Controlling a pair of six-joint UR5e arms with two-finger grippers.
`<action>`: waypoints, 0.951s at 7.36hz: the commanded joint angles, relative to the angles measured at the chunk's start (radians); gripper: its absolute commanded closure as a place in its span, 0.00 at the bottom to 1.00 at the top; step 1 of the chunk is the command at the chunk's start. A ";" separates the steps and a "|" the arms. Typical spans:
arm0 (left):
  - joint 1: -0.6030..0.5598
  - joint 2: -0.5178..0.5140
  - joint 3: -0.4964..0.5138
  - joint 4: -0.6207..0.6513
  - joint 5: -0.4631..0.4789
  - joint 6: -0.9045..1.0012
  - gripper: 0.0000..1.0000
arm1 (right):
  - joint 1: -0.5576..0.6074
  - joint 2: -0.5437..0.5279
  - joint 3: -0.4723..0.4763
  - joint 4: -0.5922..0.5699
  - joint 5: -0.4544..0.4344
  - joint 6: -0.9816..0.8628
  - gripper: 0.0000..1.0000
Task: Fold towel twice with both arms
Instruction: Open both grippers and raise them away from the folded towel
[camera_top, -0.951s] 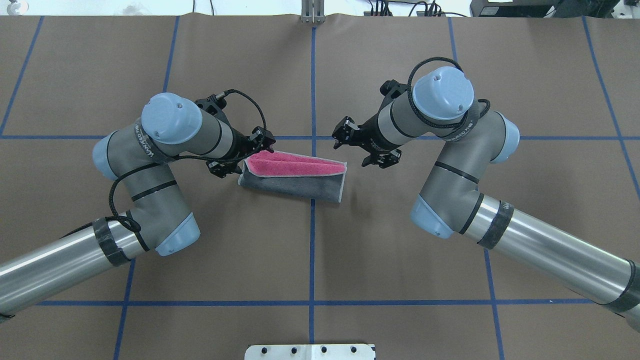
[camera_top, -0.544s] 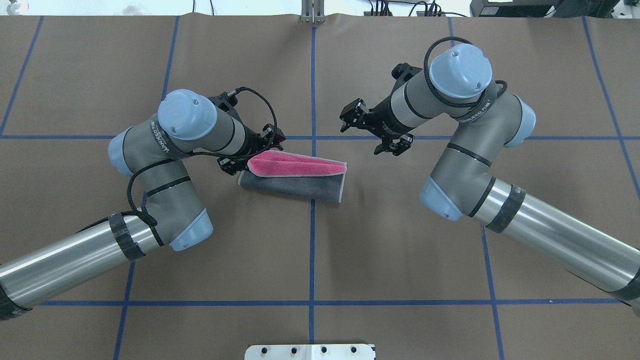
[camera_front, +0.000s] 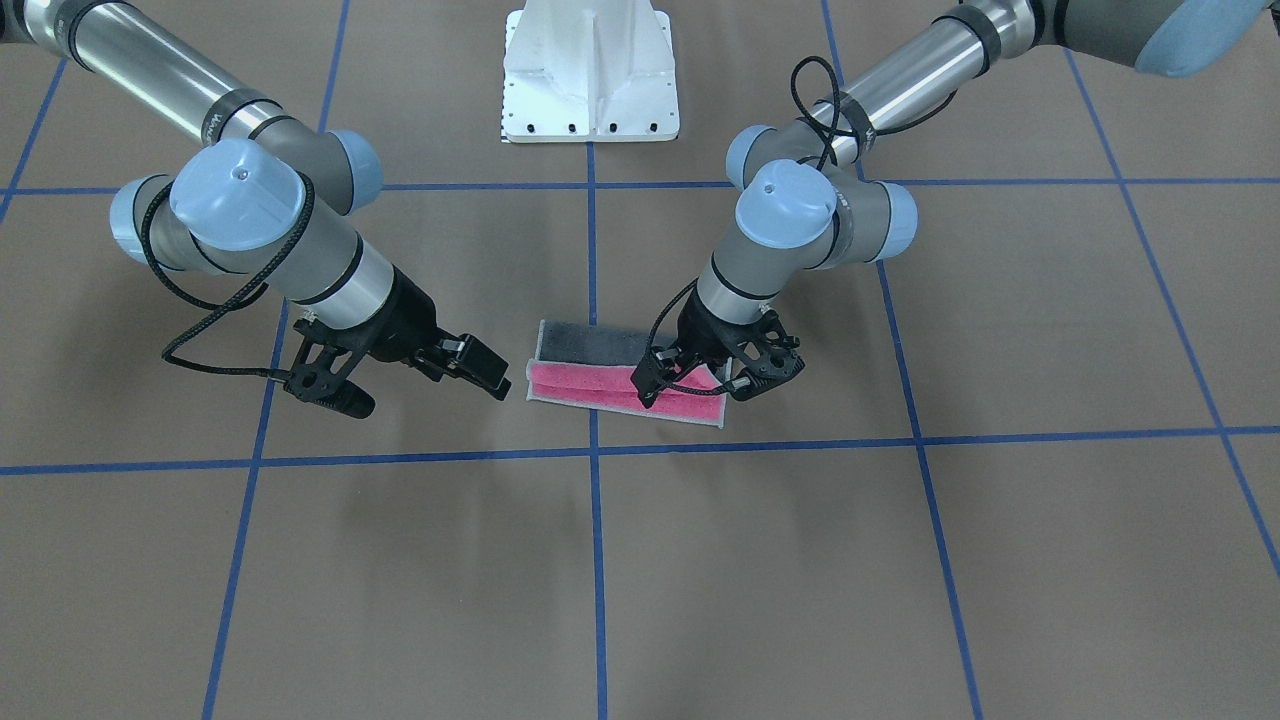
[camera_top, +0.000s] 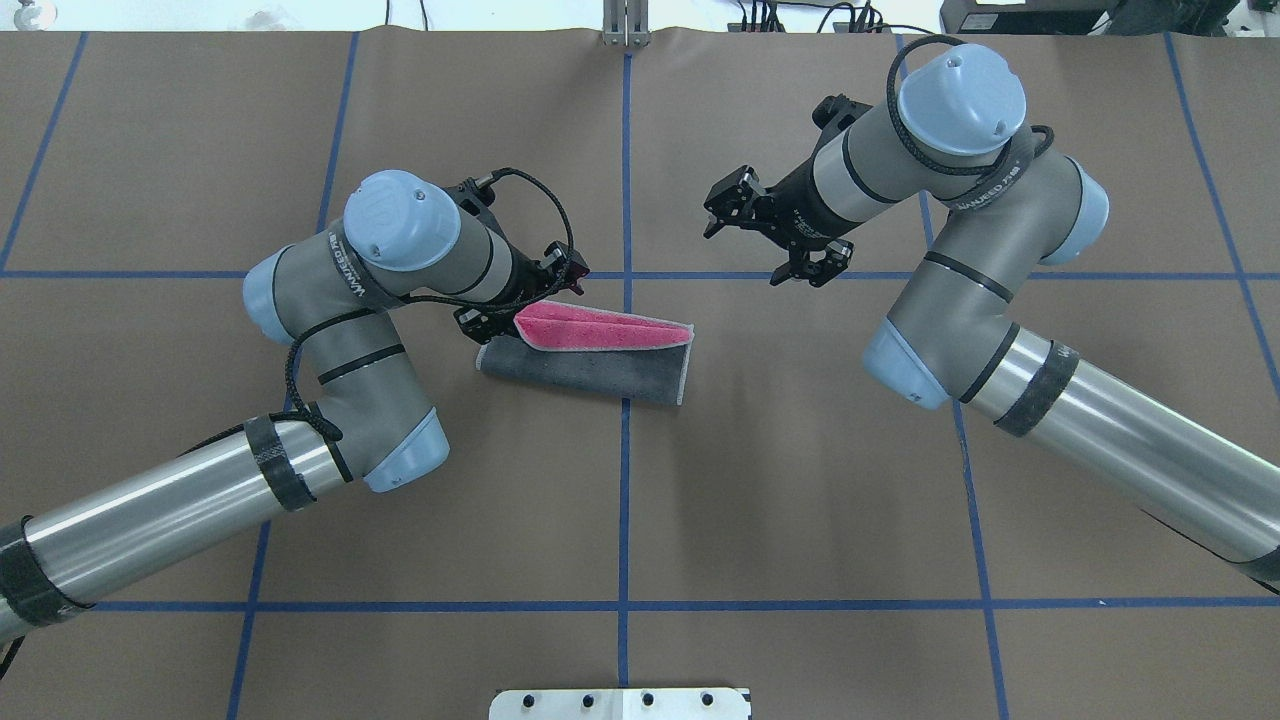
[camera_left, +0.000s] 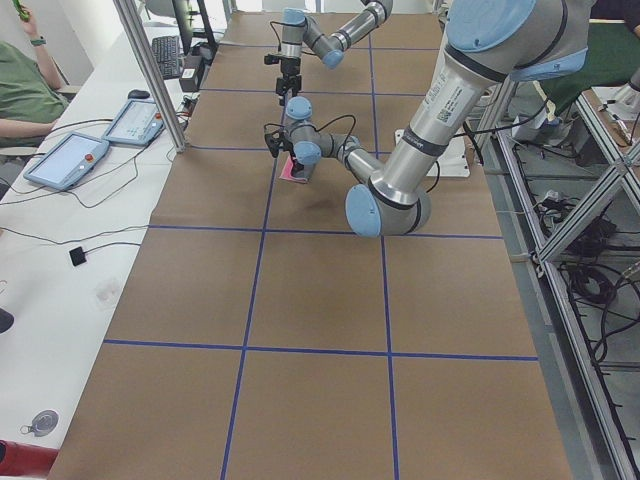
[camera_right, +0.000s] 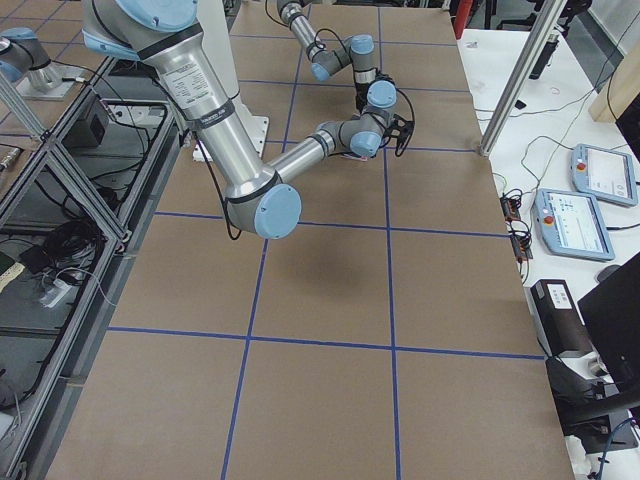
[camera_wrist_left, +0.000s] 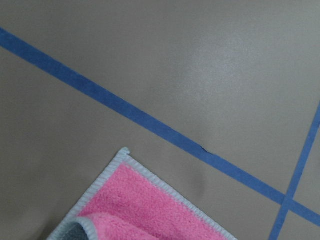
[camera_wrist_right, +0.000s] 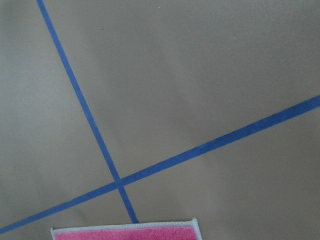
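The brown table (camera_top: 400, 480) with its blue grid is carrying both arms, the left arm (camera_top: 330, 340) reaching in low and the right arm (camera_top: 960, 290) standing raised beyond the cloth. The towel (camera_top: 600, 368) is lying half folded between the two grippers, grey face up along its near side, with its pink flap rising at the end next to the left gripper (camera_top: 525, 305). That gripper is hovering open low over the pink corner, while the right gripper (camera_top: 768, 240) is hanging with fingers spread, holding nothing, apart from the towel's other end.
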 joint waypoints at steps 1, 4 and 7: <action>0.001 -0.017 0.021 0.000 0.000 0.001 0.00 | 0.006 -0.005 0.000 0.000 0.010 -0.006 0.01; -0.004 -0.019 0.023 -0.002 0.002 0.004 0.00 | 0.007 -0.005 0.000 0.000 0.010 -0.006 0.01; -0.039 -0.030 0.096 -0.075 0.003 0.007 0.00 | 0.009 -0.007 0.000 -0.002 0.010 -0.006 0.01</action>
